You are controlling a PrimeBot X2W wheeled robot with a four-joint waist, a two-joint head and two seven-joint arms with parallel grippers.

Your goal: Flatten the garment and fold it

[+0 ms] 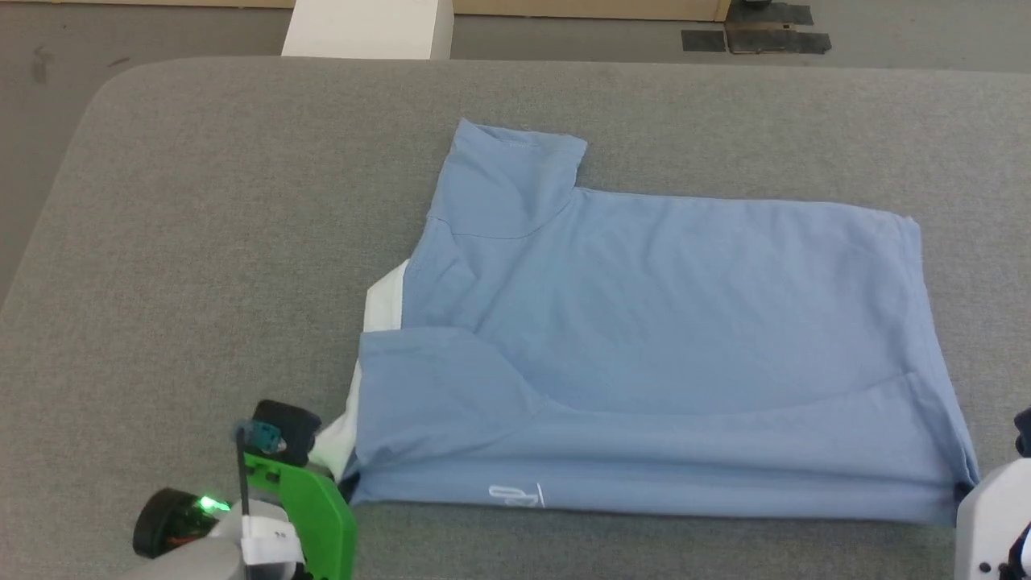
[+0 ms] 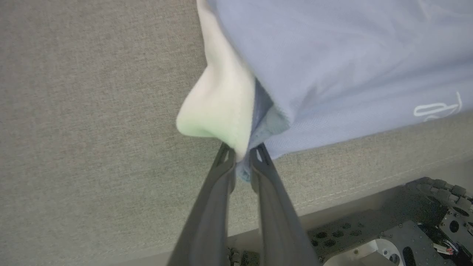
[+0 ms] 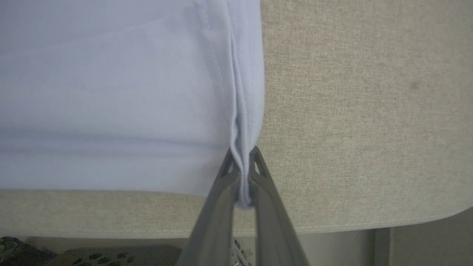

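Left fingers (image 2: 221, 177) clamp the shirt (image 1: 644, 322) at its 7 o'clock corner, right fingers (image 3: 262, 181) at 5 o'clock. Uneven pulling could skew the fold; thin pinches may slip.

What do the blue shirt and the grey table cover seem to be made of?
The shirt: soft matte knit, probably cotton; a fine pique-like grain shows near its corners. The table cover: coarse woven cloth, matte, seemingly upholstery fabric; speckled weave and a stitched edge seam show.

One garment (image 1: 660, 322), one table (image 1: 201, 242), two grippers: left gripper (image 2: 242, 155) and right gripper (image 3: 242, 157).
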